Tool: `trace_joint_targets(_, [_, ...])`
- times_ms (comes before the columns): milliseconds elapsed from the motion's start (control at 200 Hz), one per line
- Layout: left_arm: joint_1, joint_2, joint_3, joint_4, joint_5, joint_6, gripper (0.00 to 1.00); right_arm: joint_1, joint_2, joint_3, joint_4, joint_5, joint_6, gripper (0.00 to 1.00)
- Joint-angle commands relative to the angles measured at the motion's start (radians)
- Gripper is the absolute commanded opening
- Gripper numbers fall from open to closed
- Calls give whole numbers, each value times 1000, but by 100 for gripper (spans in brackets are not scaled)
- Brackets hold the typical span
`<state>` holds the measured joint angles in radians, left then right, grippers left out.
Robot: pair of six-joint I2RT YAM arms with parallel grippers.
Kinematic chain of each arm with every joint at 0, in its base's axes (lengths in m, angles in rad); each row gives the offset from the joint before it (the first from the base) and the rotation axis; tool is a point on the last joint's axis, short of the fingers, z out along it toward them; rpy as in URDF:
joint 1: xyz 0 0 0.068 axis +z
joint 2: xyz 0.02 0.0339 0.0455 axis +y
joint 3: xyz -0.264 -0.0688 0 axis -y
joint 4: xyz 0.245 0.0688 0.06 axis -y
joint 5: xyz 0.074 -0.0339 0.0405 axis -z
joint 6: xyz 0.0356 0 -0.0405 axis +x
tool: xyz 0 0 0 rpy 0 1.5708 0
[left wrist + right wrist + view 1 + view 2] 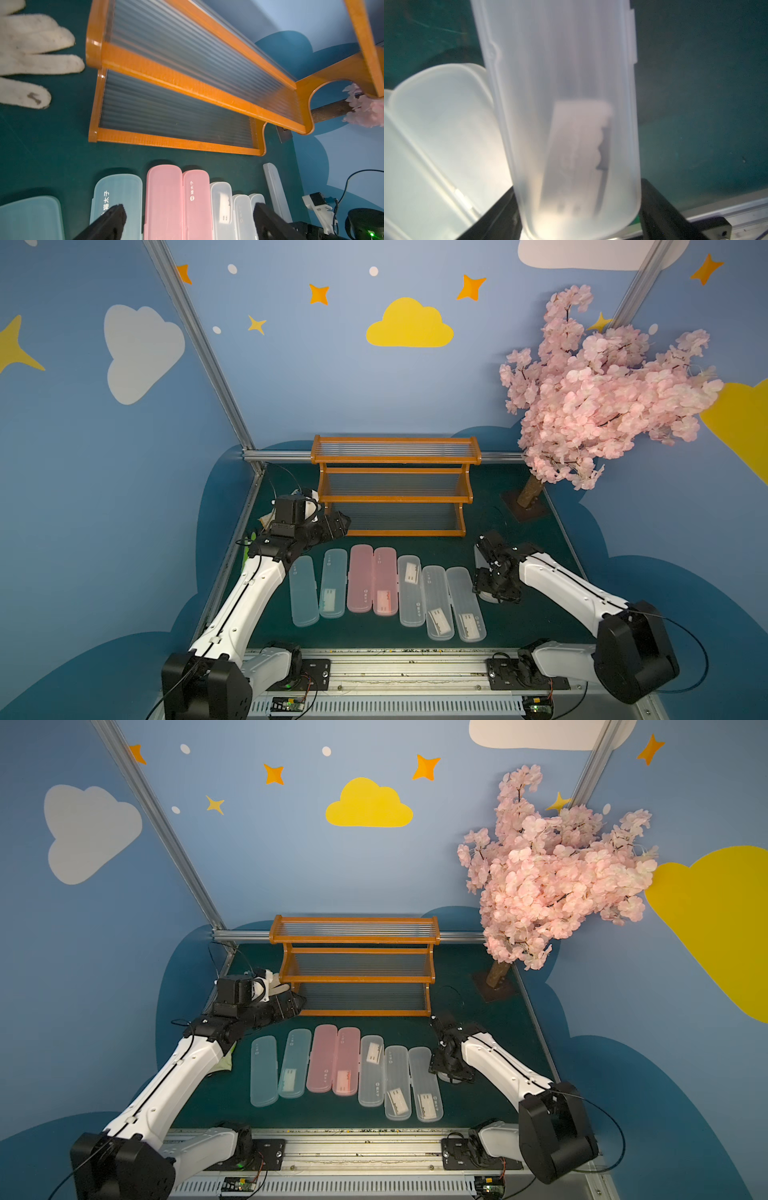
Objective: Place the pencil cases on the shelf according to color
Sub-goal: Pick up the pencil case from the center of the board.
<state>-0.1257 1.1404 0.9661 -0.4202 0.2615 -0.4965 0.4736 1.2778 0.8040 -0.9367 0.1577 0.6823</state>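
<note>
The shelf (395, 499) stands empty at the back of the green mat. In front of it lies a row of pencil cases: two light blue (304, 591), two pink (360, 578) and three frosted clear (438, 602). A further clear case (566, 104) sits between the fingers of my right gripper (577, 207) at the row's right end. Both black fingers (658, 207) press its sides, and it stands on its edge in the left wrist view (274, 191). My left gripper (338, 524) hovers open and empty by the shelf's lower left corner.
A white glove (31, 52) lies left of the shelf, and a green one (249, 549) peeks from under the left arm. A pink blossom tree (602, 385) on a brown base (525, 502) stands back right. Blue walls close in the mat.
</note>
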Motion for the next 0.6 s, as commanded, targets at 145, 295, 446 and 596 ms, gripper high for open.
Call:
trace_joint_targets(145, [-2,30,188,-6,56,-16,100,194,-81,184,-170,96,-15,66])
trace_joint_targets(295, [-2,78,304,-40,71,29,100,300,-77,295,-208,125,-33,66])
trace_joint_targets(446, [-2,115,373,-16,75,38,100,396,-59,404,-256,201,-46,64])
trace_joint_targets(596, [-2,134,383,6,80,41,100,423,-68,406,-265,242,-38,63])
